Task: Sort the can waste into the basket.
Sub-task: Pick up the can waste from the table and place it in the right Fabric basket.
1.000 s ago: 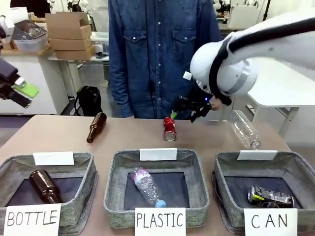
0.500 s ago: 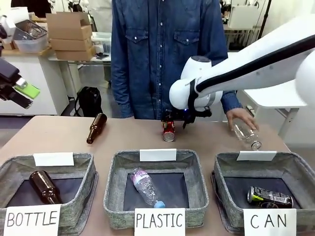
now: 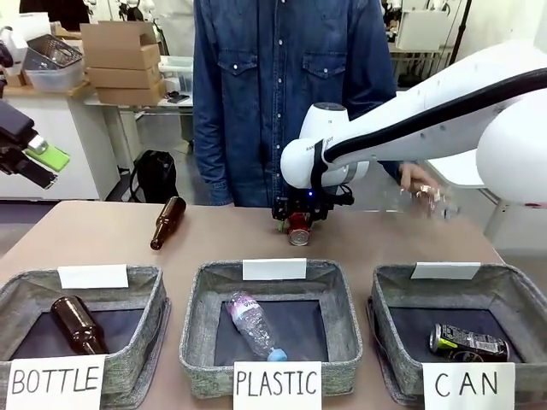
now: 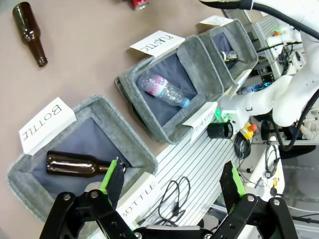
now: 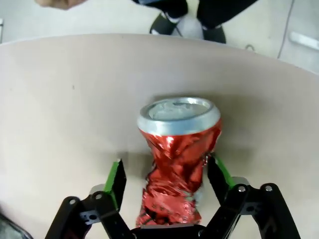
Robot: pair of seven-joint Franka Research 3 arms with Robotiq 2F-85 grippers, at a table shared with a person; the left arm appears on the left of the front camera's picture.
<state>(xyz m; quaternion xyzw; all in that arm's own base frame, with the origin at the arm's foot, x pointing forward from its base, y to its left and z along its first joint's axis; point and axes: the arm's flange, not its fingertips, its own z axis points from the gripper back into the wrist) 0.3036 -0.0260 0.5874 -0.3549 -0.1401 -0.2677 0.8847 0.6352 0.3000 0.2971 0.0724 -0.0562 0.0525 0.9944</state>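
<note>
Right gripper (image 5: pixel 166 162) low over the beige table (image 5: pixel 60 99), green pads spread to either side of the crushed red metal drink can (image 5: pixel 177 149) lying there on its side; one pad against the crumpled wall, a sliver of table showing beside the other, so not yet pinched. Can at the table's far side, mid-width, right in front of a person in a blue denim shirt (image 3: pixel 282 85). Person's hand (image 3: pixel 417 182) off to the right, something clear and blurred in it. At the near right corner, the grey felt rectangular basket (image 3: pixel 513 286) with the white CAN sign (image 3: pixel 468 384), a black drink can with yellow-green marks (image 3: pixel 468 342) lying inside, well apart from the red one. Alongside, like baskets signed PLASTIC (image 3: pixel 342 295) and BOTTLE (image 3: pixel 145 286), with a clear plastic bottle (image 3: pixel 255 325) and a brown glass bottle (image 3: pixel 77 325) inside. Second brown bottle (image 3: pixel 167 220) loose on the table, far left. Left gripper (image 4: pixel 173 167) high at the table's left, fingers wide apart, nothing between them
</note>
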